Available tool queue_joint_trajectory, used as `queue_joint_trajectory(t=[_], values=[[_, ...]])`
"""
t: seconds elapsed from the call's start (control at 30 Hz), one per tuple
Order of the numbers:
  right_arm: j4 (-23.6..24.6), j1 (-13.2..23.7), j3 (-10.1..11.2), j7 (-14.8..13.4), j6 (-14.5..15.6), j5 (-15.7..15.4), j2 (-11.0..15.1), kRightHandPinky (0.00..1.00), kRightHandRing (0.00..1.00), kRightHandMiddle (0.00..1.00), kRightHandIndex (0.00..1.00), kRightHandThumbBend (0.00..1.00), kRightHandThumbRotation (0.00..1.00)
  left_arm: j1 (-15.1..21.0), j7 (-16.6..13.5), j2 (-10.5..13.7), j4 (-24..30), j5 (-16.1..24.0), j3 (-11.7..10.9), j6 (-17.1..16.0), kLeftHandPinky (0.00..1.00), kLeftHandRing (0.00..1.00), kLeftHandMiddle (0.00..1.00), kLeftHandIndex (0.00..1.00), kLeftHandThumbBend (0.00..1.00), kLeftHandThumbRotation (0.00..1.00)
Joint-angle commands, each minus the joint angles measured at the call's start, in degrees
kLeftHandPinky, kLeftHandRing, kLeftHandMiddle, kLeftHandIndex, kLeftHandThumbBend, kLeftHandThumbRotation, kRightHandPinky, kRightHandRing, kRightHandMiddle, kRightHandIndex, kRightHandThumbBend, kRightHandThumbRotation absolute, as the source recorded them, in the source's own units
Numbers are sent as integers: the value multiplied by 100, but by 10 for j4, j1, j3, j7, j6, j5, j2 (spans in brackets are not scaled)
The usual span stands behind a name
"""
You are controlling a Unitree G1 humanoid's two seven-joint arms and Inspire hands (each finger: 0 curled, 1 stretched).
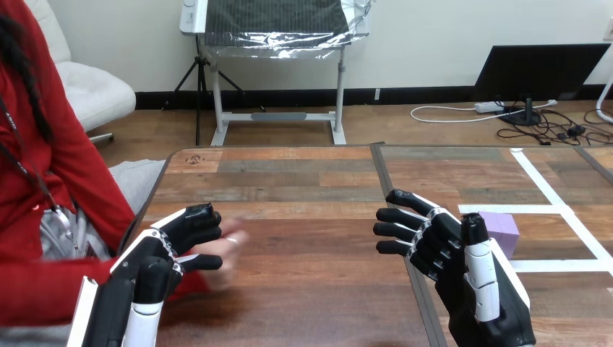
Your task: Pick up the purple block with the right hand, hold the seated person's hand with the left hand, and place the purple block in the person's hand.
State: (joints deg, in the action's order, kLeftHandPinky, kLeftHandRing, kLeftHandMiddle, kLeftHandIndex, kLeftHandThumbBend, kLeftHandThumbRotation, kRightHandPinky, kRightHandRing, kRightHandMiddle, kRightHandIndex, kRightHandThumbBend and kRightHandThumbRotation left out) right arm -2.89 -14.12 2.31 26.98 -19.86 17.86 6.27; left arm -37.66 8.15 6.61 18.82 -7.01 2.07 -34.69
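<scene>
My left hand [165, 253], at the lower left of the frame, is black, with white shells across its back and white bands between the joints of its glossy black fingers. My right hand [452, 260], at the lower right, has the same black body, thin white edging along each finger and a long white shell down its thumb. Pale panels flank my left forearm [83, 314] at the bottom edge.

Head camera, facing forward and down, close over wooden table [303, 181]
</scene>
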Motion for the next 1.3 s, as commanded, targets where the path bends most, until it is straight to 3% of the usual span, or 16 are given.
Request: queue_joint_trajectory(t=[0.0, 0.27, 0.47, 0.67, 0.83, 0.9, 0.97, 1.17, 1.27], values=[[0, 37, 5, 5, -9, 11, -3, 69, 75, 76, 80, 67, 100, 34, -1, -10, 11, 5, 0, -12, 60, 75, 76, 73, 62, 100], [-4, 49, 7, 2, 7, 20, -7, 69, 75, 77, 80, 68, 100, 39, 1, -8, 9, 1, -2, -10, 57, 74, 76, 72, 62, 100], [-38, 86, 12, -2, 0, 6, -1, 70, 76, 77, 79, 67, 100, 42, 1, -8, 9, 1, -1, -5, 56, 74, 75, 72, 63, 100], [-112, 151, 24, -3, -28, -21, 18, 74, 78, 78, 81, 66, 100, 46, 2, -5, 7, 4, -2, -4, 56, 74, 76, 72, 63, 100], [-180, 212, 30, -30, -54, -68, 43, 78, 80, 80, 82, 70, 100, 50, 2, -3, 4, 6, -3, -2, 56, 74, 76, 72, 63, 100], [-255, 287, 36, -64, -75, -105, 66, 78, 80, 80, 83, 74, 100, 52, 5, 1, 5, 2, -4, 3, 56, 74, 76, 72, 65, 100], [-293, 327, 39, -82, -86, -122, 77, 78, 80, 80, 83, 74, 100, 53, 6, 2, 7, 1, -4, 5, 56, 74, 76, 72, 65, 100], [-337, 373, 35, -103, -89, -147, 97, 77, 81, 81, 84, 77, 100, 54, 4, 1, 6, 5, -6, 4, 56, 74, 77, 72, 65, 100], [-373, 406, 25, -116, -99, -177, 119, 77, 83, 83, 85, 75, 100, 55, 3, -1, 5, 4, -4, 3, 56, 74, 76, 72, 65, 100]])
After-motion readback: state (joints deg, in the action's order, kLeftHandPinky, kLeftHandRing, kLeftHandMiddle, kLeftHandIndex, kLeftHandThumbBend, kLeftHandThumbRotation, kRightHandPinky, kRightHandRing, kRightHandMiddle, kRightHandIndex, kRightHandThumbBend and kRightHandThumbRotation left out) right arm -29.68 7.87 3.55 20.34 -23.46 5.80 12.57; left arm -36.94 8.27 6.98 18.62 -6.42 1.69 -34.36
